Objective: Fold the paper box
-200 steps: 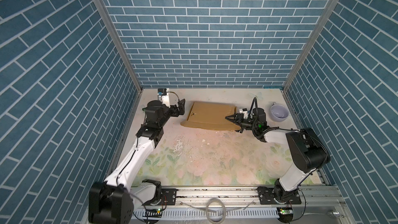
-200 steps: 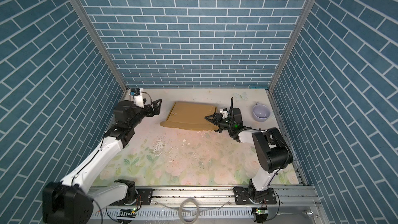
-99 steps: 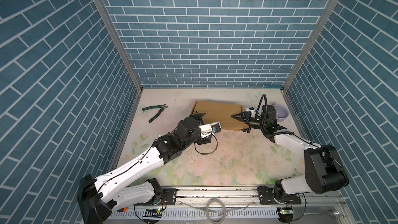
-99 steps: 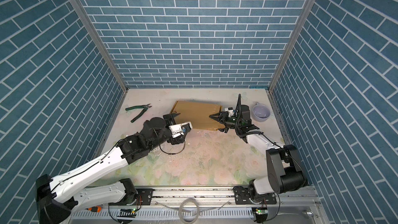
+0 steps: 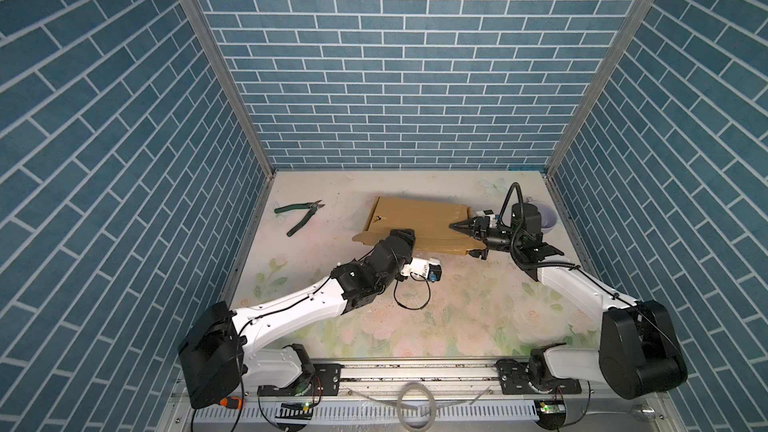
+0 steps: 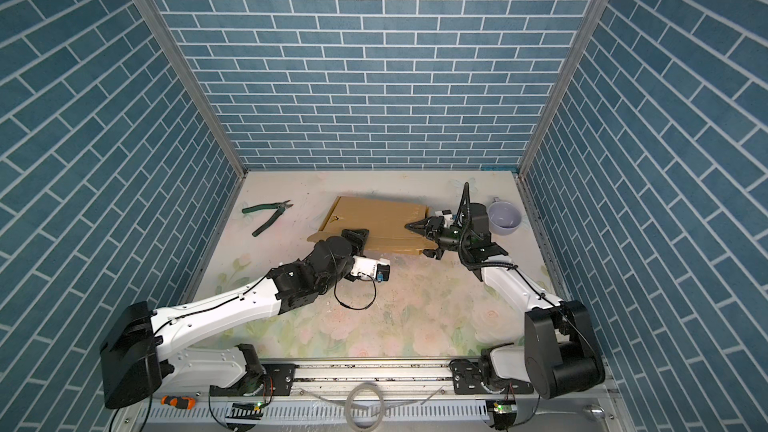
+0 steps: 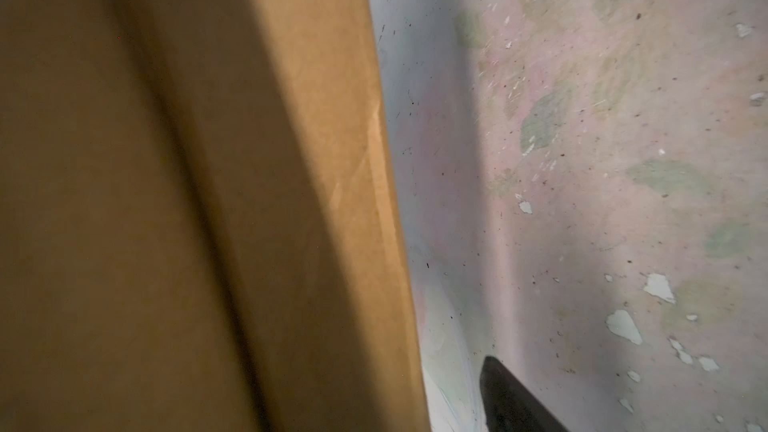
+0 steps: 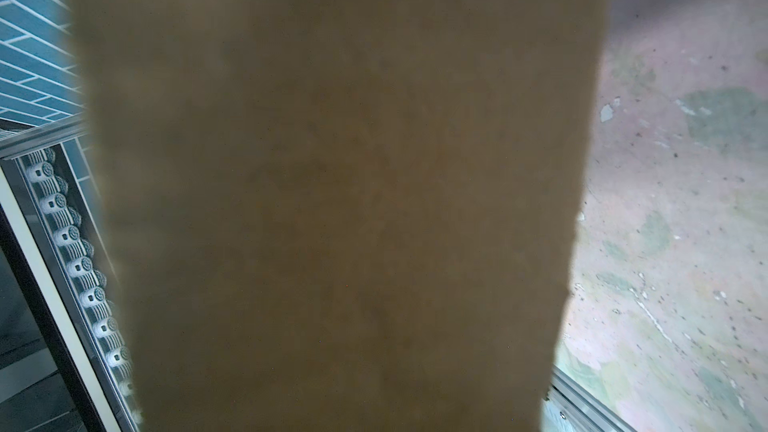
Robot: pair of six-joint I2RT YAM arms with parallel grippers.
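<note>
The paper box (image 5: 419, 218) (image 6: 380, 218), a flat brown cardboard mailer, is held up above the back middle of the table. My left gripper (image 5: 403, 234) (image 6: 357, 235) is at its near left edge, jaws open and straddling the front flap. In the left wrist view one black finger (image 7: 505, 396) stands on the table side, apart from the cardboard edge (image 7: 390, 209); the other finger is hidden. My right gripper (image 5: 467, 241) (image 6: 422, 241) is shut on the box's near right corner, one finger on the lid, one below. Cardboard (image 8: 332, 201) fills the right wrist view and hides the jaws.
Green-handled pliers (image 5: 301, 218) (image 6: 270, 218) lie at the back left. A lilac cup (image 5: 546, 218) (image 6: 505, 218) stands behind my right wrist at the right wall. An orange-handled screwdriver (image 5: 228, 403) rests on the front rail. Blue brick walls close three sides.
My left arm has swung from the far left, where the pliers now lie, to the box's near edge. The box has shifted slightly right with my right gripper.
</note>
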